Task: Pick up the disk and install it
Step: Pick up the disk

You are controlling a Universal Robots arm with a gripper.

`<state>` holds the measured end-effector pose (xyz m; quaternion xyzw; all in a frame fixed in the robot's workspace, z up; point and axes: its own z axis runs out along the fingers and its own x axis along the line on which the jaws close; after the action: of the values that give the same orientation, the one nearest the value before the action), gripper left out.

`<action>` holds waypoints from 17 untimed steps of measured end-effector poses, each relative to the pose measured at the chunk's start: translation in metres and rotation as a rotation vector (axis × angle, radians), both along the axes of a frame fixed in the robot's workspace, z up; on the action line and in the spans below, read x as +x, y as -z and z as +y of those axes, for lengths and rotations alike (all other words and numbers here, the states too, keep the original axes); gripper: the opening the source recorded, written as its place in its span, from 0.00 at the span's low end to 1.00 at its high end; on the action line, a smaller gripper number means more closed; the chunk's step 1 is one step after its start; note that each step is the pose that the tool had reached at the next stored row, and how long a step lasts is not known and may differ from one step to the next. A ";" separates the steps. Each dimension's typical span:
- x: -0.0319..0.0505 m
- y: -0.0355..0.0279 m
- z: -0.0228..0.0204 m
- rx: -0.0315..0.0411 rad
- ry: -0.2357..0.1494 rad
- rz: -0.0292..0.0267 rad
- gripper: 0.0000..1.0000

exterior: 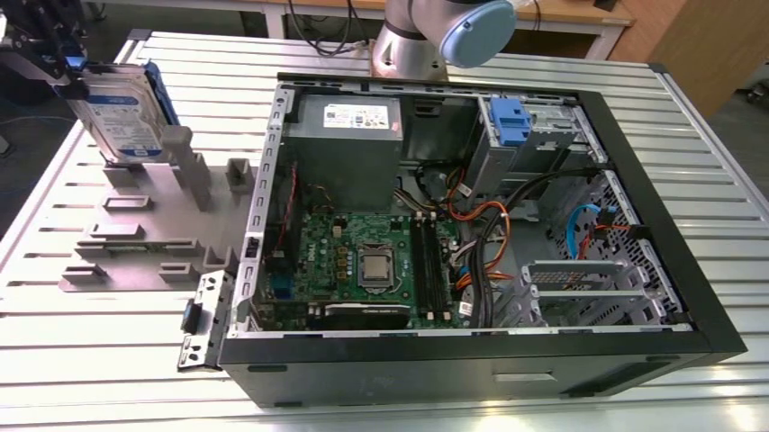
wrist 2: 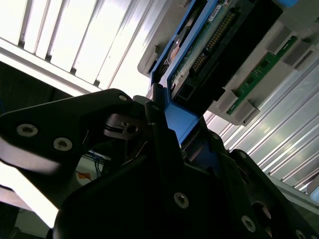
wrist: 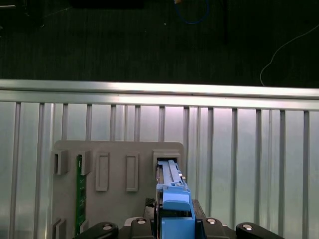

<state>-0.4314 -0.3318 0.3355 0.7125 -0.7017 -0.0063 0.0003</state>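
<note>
My gripper (exterior: 63,65) was clamped on the blue-framed top edge of the disk (exterior: 121,115). The disk stood nearly upright, its lower end at a slot of the grey rack (exterior: 126,243) on the slatted table (exterior: 85,360), to the exterior view's left of the open computer case (exterior: 700,288).

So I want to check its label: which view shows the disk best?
The exterior view: the disk stands in a grey holder, label side showing. The first wrist view shows its blue edge, the second wrist view its connector end.
</note>
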 end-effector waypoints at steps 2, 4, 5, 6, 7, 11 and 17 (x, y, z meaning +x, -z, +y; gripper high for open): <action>0.0000 -0.0006 0.0000 0.0000 0.000 0.0002 0.36; 0.0000 -0.0008 0.0000 0.0001 0.000 -0.0002 0.36; 0.0000 -0.0013 0.0000 0.0001 0.000 0.0000 0.36; 0.0000 -0.0015 0.0000 0.0001 0.000 -0.0001 0.36; 0.0000 -0.0015 0.0000 0.0001 0.000 -0.0001 0.36; 0.0000 -0.0026 0.0000 0.0000 0.000 0.0001 0.36; 0.0000 -0.0040 0.0000 0.0001 0.000 -0.0001 0.36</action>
<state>-0.4314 -0.3318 0.3395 0.7123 -0.7018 -0.0063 0.0002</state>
